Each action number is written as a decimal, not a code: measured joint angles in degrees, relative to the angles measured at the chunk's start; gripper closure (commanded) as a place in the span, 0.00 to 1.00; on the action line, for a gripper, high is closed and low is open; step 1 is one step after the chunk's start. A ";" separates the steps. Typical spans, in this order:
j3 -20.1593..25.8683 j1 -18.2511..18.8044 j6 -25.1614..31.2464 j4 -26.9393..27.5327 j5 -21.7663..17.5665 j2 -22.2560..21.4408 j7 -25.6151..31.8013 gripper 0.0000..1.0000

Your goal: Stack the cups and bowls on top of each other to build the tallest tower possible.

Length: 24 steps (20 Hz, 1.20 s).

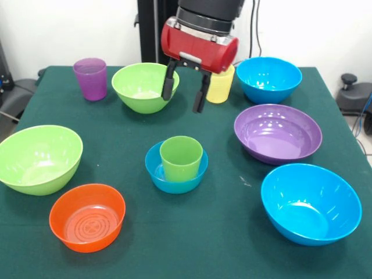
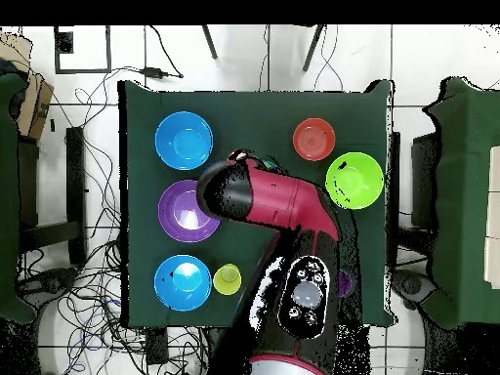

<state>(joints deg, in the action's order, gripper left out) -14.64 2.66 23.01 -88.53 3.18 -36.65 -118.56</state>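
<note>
The gripper [image 1: 185,93] hangs above the table with its two black fingers spread apart and nothing between them, just over the gap between a lime green bowl [image 1: 145,86] and the yellow cup [image 1: 221,85]. Below it, near the middle of the green table [image 1: 221,232], the green cup [image 1: 181,158] stands upright inside the small blue bowl [image 1: 176,168]; that pair is all there is of a tower so far.

The purple cup [image 1: 90,78] stands alone, upright, toward the far left corner as seen from the front. The second lime green bowl [image 1: 39,158] sits at the left edge, with the small orange bowl [image 1: 88,217] just in front of it. On the right side, the wide purple bowl [image 1: 278,133] lies between two larger blue bowls, one behind [image 1: 269,79] and one in front [image 1: 310,203]. All the bowls sit mouth up and apart from each other.

From overhead the red arm [image 2: 278,200] reaches across the middle of the table and hides the cup-in-bowl pair beneath it, while the purple bowl, both large blue bowls and the orange bowl stay in plain sight.
</note>
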 measured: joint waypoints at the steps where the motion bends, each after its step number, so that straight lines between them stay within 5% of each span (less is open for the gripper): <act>1: -0.02 0.27 0.00 -1.04 -0.01 -0.62 0.00 0.00; 17: -0.39 0.57 -0.02 -9.54 0.05 -2.57 0.00 0.00; 24: -0.41 3.82 -0.06 -12.60 0.04 -2.59 0.00 0.00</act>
<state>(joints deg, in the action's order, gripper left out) -15.05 6.48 22.95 -101.13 3.22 -39.24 -118.56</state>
